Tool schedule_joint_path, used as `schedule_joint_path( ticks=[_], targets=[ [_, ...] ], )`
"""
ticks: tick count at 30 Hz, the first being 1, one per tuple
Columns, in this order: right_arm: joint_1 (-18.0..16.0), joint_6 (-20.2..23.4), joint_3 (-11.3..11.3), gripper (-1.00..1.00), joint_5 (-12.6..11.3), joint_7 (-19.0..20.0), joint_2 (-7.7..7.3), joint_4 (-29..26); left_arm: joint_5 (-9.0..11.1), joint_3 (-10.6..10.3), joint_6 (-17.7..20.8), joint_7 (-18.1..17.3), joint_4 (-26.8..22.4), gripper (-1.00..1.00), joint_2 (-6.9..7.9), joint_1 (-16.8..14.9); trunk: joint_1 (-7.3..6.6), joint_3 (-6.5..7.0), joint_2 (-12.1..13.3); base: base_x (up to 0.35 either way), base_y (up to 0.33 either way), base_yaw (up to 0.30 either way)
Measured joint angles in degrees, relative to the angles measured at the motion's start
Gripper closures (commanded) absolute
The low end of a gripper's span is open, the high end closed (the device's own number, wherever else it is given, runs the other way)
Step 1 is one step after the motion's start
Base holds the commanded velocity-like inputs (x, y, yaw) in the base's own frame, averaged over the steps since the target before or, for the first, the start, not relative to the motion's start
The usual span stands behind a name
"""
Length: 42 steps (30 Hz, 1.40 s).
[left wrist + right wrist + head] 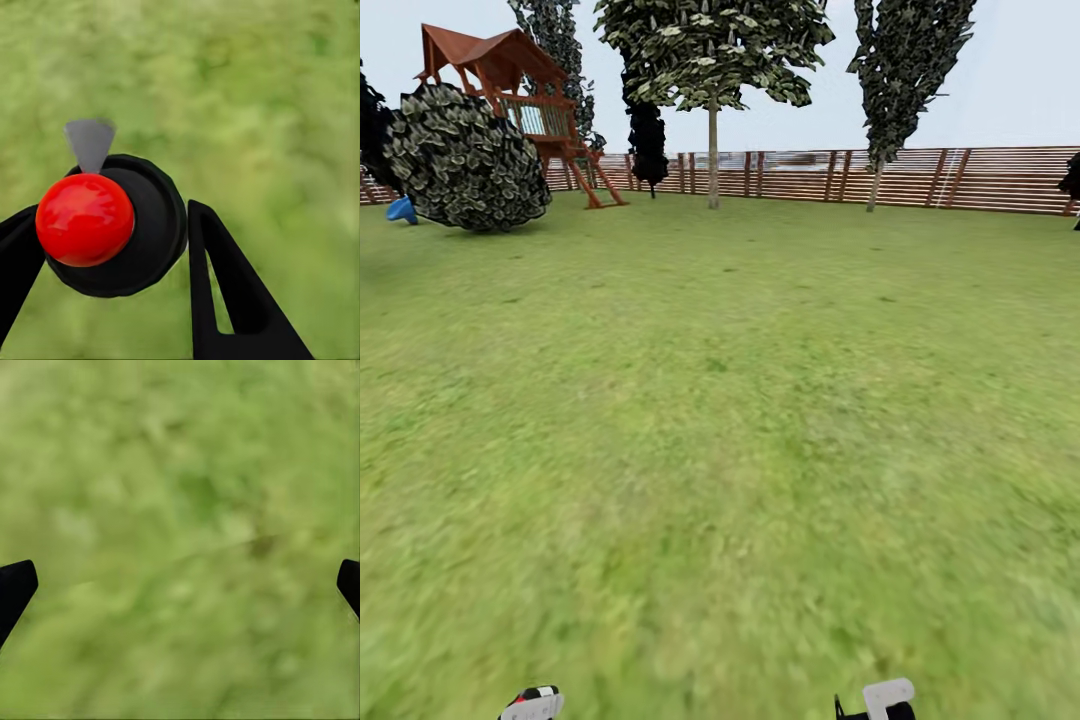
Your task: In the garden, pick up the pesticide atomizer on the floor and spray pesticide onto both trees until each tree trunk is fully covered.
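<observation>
Clamping pesticide atomizer (wrist view), left end effector, right end effector apart, lawn ahead

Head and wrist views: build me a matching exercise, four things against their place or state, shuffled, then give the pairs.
Things:
1. pesticide atomizer
2. right tool
3. wooden playhouse
4. slat fence

Places or states:
A. open over the lawn, holding nothing
B. across the far edge of the lawn
C. clamped in the left tool
D. far left, behind a round bush

Pairs: 1-C, 2-A, 3-D, 4-B
</observation>
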Motion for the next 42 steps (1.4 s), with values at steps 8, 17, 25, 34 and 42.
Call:
schedule_joint_path(
  ticks=[8,17,25,34,42],
  targets=[
    [0.12,0.06,0.00,-1.00,0.00,0.00,0.00,0.00,0.02,0.00,-0.04,-0.01,0.00,1.00,-0.04,0.00,0.00,0.00,0.00,0.338,0.000,0.000],
    [0.12,0.09,0.00,-1.00,0.00,0.00,0.00,0.00,-0.04,0.06,0.05,-0.08,0.00,1.00,-0.03,0.00,0.00,0.00,0.00,0.338,0.000,0.000],
    [0.12,0.09,0.00,-1.00,0.00,0.00,0.00,0.00,-0.03,0.07,0.04,-0.09,0.00,1.00,-0.08,0.00,0.00,0.00,0.00,0.338,0.000,0.000],
    [0.12,0.09,0.00,-1.00,0.00,-0.01,0.00,0.00,-0.02,0.08,0.02,-0.05,0.00,1.00,0.00,0.00,0.00,0.00,0.00,0.338,0.000,0.000],
    [0.12,0.09,0.00,-1.00,0.00,-0.01,0.00,0.00,-0.03,0.08,0.00,-0.05,0.00,1.00,0.00,0.00,0.00,0.00,0.00,0.338,0.000,0.000]
  ],
)
